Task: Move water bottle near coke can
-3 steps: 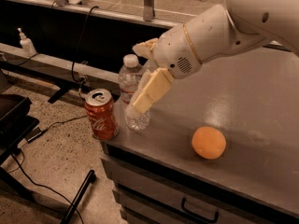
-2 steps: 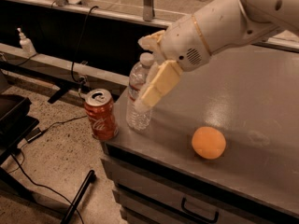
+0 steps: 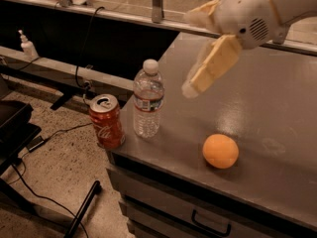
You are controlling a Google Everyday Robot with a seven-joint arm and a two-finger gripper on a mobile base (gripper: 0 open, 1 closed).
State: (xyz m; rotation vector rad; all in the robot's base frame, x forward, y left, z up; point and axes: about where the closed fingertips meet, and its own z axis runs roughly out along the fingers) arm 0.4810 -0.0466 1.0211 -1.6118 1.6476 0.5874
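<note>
The water bottle (image 3: 148,100) stands upright on the grey table (image 3: 277,108) near its left front corner. It is clear and ribbed, with a white cap and a narrow label. The red coke can (image 3: 106,121) stands upright just left of the bottle, at the very corner of the table, with a small gap between them. My gripper (image 3: 193,53) is open and empty. It hangs above the table, up and to the right of the bottle, and touches nothing. One cream finger (image 3: 210,68) points down and left.
An orange (image 3: 220,151) lies on the table to the right of the bottle, near the front edge. Drawers with a dark handle (image 3: 210,227) sit below the table top. A small white pump bottle (image 3: 27,44) stands on the far left ledge. Cables lie on the floor.
My gripper has moved up and to the right, away from the water bottle. The bottle stays standing beside the can.
</note>
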